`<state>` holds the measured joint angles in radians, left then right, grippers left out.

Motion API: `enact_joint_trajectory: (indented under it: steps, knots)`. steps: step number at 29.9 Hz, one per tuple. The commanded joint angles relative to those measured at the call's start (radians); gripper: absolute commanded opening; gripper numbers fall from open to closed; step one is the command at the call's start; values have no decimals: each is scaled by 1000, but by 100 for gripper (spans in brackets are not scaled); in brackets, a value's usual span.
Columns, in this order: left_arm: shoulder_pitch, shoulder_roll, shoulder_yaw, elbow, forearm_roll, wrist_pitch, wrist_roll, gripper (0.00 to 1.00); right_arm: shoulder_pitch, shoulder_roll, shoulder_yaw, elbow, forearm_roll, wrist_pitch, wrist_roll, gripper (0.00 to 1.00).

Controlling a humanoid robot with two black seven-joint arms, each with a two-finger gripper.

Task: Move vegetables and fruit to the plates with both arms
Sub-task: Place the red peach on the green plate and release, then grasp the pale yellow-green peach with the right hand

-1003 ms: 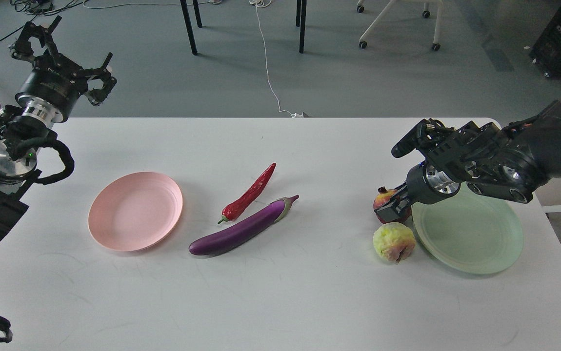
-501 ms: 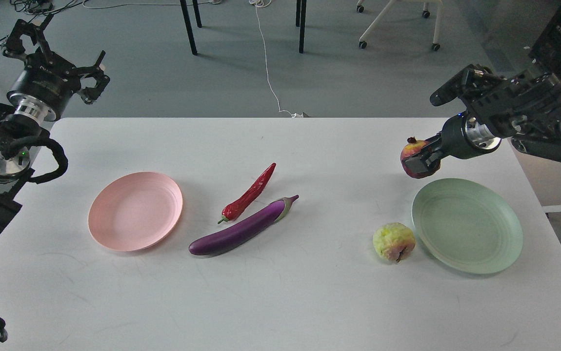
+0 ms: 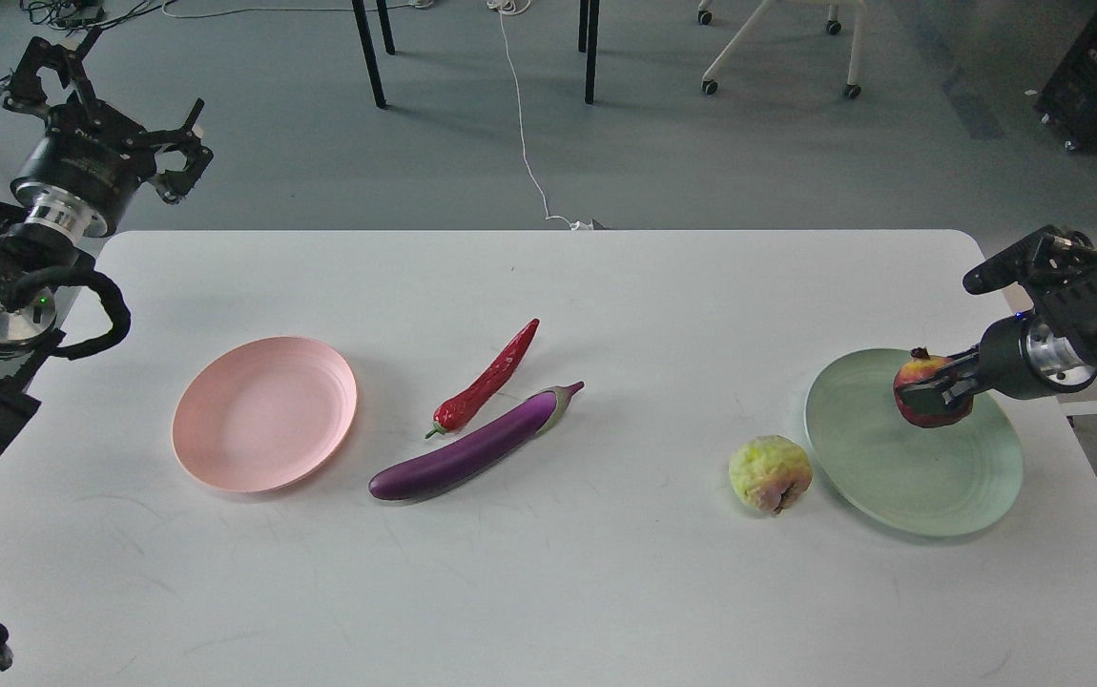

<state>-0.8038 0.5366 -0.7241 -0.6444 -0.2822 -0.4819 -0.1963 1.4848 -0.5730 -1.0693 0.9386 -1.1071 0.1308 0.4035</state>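
Grey flooring with chair legs and a trailing white cable is showing beyond the white table [image 3: 548, 592]. At the right gripper [image 3: 935, 399], the jaws are clamping the pomegranate [image 3: 921, 391], which is hanging over the far half of the green plate [image 3: 901, 477]; whether it is touching the plate is unclear. Just beside that plate's left rim, the bumpy yellow-green fruit [image 3: 770, 473] is lying on the table. Further left, the eggplant [image 3: 472, 447] and chili pepper [image 3: 489, 380] are lying side by side mid-table, and the pink plate [image 3: 264, 412] is sitting bare. The left gripper [image 3: 100, 91] is waiting off the table's far-left corner with its fingers spread, holding nothing.

Being round, the pomegranate is likely to roll off the shallow rim if it is let go from a height or off-centre, and might bump the neighbouring fruit.

Half a second ago the pomegranate was being carried above the table beyond the plate; it is now further right, over the plate. The left arm is barely moving.
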Motion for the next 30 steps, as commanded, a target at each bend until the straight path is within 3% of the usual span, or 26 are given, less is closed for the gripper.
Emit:
enact_joint_trajectory:
  steps: [1,9,16,22,30]
  knots:
    - [0,16,0,-26,0,6,-2,98,-15,1,2,-4,0,0,0,95]
    - [1,23,0,-26,0,6,-2,98,70,10,97,29,3,0,1,98]
    - [1,26,0,-26,0,6,-2,98,221,97,111,270,15,1,0,98]
    - [1,39,0,-26,0,3,-2,98,201,166,54,310,32,-3,24,93]
    - [26,49,-2,-28,0,3,-3,98,126,171,19,315,33,-5,32,87]
